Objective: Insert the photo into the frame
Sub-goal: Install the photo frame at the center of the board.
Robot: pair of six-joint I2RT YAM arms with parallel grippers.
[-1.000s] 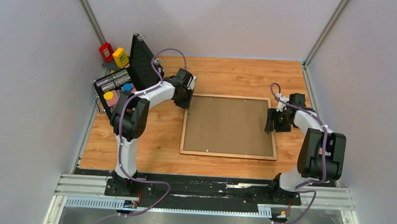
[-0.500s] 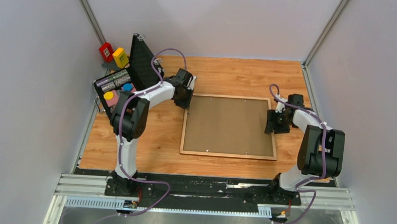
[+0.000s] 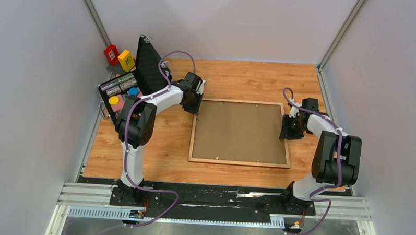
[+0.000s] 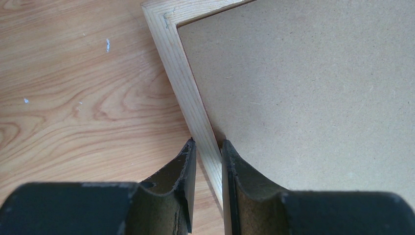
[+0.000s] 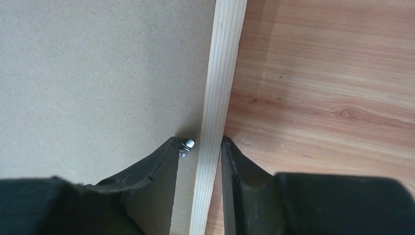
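Observation:
The frame (image 3: 239, 162) lies back-up on the table, its pale wood rails around a plain brown backing board (image 3: 239, 131). My left gripper (image 3: 195, 111) is at the left rail near the far corner. In the left wrist view its fingers (image 4: 206, 146) are shut on that rail (image 4: 181, 78), one outside, one on the board side. My right gripper (image 3: 285, 131) straddles the right rail (image 5: 224, 58). Its outer finger touches the rail, while the inner finger (image 5: 161, 166) stands a little off it beside a small metal clip (image 5: 186, 145). The photo is hidden.
An open black case (image 3: 147, 68) with small coloured items stands at the far left. A red block (image 3: 111, 53) and a yellow block (image 3: 126, 60) sit behind it. Grey walls close in both sides and the back.
My right gripper's jaws have narrowed around the frame's right rail and the wrist has shifted slightly. The left arm and the frame have not moved.

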